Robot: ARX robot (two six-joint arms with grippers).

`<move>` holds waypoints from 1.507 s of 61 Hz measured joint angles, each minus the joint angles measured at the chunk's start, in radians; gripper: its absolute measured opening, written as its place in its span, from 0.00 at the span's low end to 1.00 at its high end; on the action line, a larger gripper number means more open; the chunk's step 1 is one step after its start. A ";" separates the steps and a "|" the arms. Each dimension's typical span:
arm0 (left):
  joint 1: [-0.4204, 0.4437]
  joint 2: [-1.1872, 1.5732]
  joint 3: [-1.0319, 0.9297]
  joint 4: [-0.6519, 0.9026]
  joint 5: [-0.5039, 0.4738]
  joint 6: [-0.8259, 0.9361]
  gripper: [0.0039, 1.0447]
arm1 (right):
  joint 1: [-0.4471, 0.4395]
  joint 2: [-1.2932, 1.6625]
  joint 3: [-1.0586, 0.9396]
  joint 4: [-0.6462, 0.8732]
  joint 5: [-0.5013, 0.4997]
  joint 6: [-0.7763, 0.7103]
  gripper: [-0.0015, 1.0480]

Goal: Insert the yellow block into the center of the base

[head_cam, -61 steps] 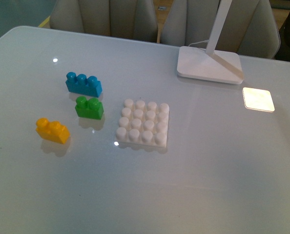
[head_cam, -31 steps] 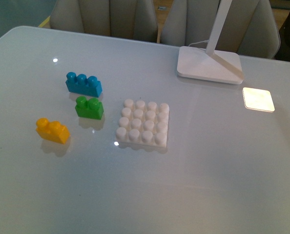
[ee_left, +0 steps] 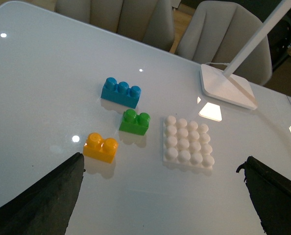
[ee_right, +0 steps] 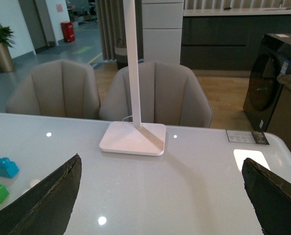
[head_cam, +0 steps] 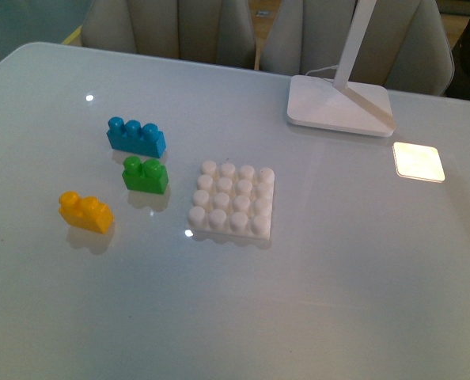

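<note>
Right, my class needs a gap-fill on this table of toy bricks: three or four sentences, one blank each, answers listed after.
The yellow block has ____ round studs on top.
The blue brick has ____ studs.
The brick lying closest to the base is ____ in colour.
The number of bricks sitting on the base is ____.
Missing words: two; three; green; zero.

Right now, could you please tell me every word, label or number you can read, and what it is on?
Nothing is legible.
The dark sticker on the table: print too small to read.
The wall sign: blurred.
The yellow block and the base: no print visible.
</note>
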State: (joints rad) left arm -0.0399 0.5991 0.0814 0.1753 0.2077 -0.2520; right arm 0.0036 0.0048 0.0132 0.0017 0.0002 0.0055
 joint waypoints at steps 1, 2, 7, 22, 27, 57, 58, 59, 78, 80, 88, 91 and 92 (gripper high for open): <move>-0.006 0.049 0.000 0.047 -0.010 -0.006 0.93 | 0.000 0.000 0.000 0.000 0.000 0.000 0.91; -0.013 0.100 0.000 0.096 -0.017 -0.011 0.93 | 0.000 0.000 0.000 0.000 0.000 0.000 0.91; -0.045 0.302 0.002 0.284 -0.045 -0.025 0.93 | 0.000 0.000 0.000 0.000 0.000 0.000 0.91; -0.119 1.032 0.095 0.861 -0.115 0.028 0.93 | 0.000 0.000 0.000 0.000 0.000 0.000 0.91; -0.123 1.151 0.121 0.938 -0.112 0.077 0.93 | 0.000 0.000 0.000 0.000 0.000 0.000 0.91; -0.123 1.570 0.337 1.013 -0.101 0.221 0.93 | 0.000 0.000 0.000 0.000 0.000 0.000 0.91; -0.123 1.582 0.346 1.010 -0.103 0.222 0.93 | 0.000 0.000 0.000 0.000 0.000 0.000 0.91; -0.123 1.590 0.352 1.008 -0.103 0.223 0.93 | 0.000 0.000 0.000 0.000 0.000 0.000 0.91; -0.092 1.716 0.452 1.003 -0.079 0.273 0.93 | 0.000 0.000 0.000 0.000 0.000 0.000 0.91; -0.085 1.724 0.459 1.006 -0.076 0.282 0.93 | 0.000 0.000 0.000 0.000 0.000 0.000 0.91; -0.048 1.756 0.488 1.018 -0.058 0.333 0.93 | 0.000 0.000 0.000 0.000 0.000 0.000 0.91; -0.035 1.767 0.497 1.018 -0.053 0.349 0.93 | 0.000 0.000 0.000 0.000 0.000 0.000 0.91; -0.030 1.773 0.502 1.017 -0.050 0.355 0.93 | 0.000 0.000 0.000 0.000 0.000 0.000 0.91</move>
State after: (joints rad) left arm -0.0696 2.3718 0.5838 1.1927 0.1574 0.1032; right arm 0.0032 0.0048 0.0132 0.0017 0.0002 0.0055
